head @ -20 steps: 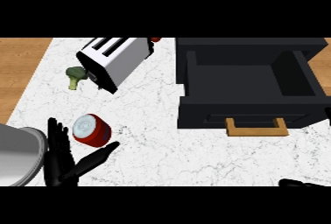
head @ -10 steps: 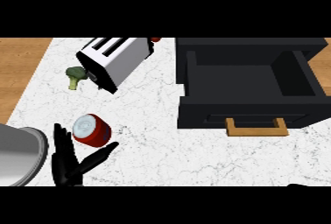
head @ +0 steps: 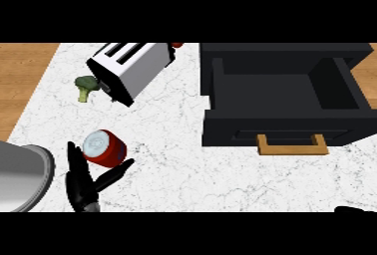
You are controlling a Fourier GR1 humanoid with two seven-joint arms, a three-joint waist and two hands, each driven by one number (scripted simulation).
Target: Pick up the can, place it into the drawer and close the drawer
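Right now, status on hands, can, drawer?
Left hand open, straddling the can, no grasp yet. Right hand barely in view. Drawer open. Nothing between can and drawer.

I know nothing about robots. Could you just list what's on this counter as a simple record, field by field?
can: red can, standing upright on the white counter
left hand: left hand open, fingers either side of the can
right hand: only a sliver at the lower right edge
drawer: black drawer open, nothing visible inside, wooden handle
toaster: toaster at the back
broccoli: broccoli left of the toaster
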